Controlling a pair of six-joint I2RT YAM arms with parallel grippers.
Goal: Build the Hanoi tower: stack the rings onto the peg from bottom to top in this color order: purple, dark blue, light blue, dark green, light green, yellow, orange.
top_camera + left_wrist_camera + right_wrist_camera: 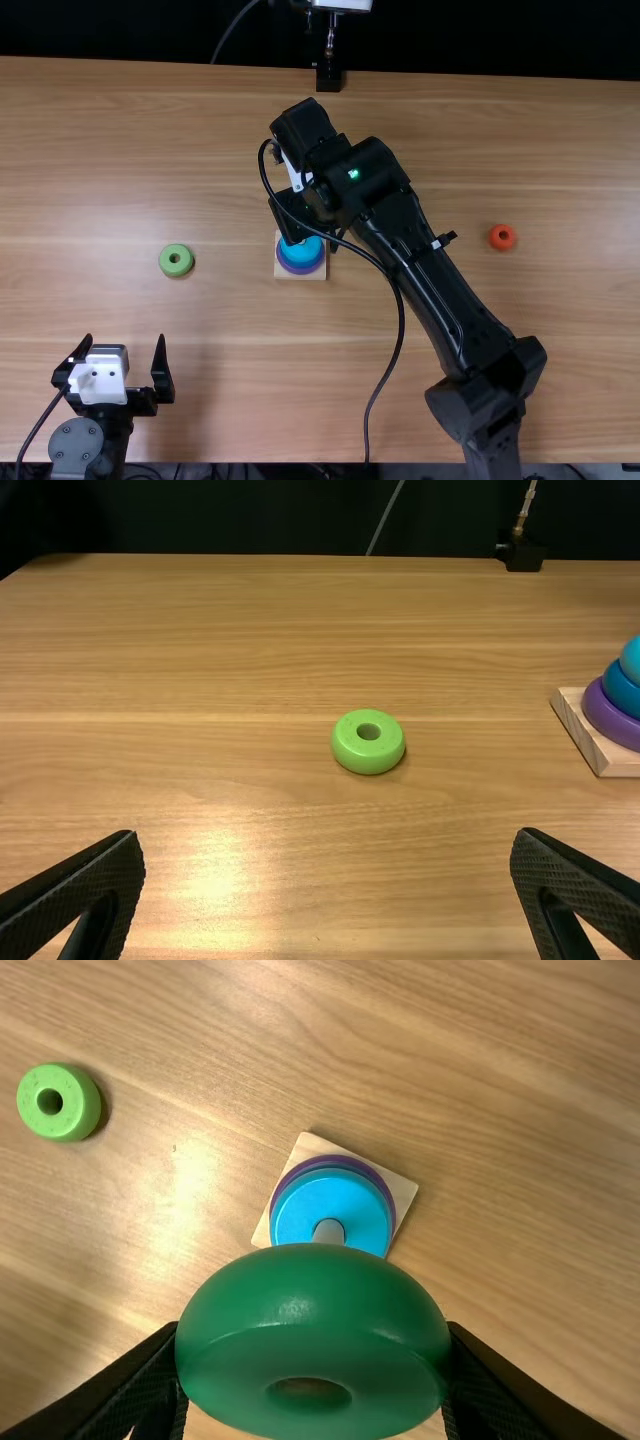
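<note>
I have the dark green ring clamped across its width in my right gripper near the peg, leaving its middle free to slip over, with my left gripper wide open, empty, at the peg's eight o'clock, light green ring at nine.

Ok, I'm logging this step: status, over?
Right end effector shut on dark green ring, near peg.
Left end effector open, empty.
Peg top looks unobstructed.
</note>
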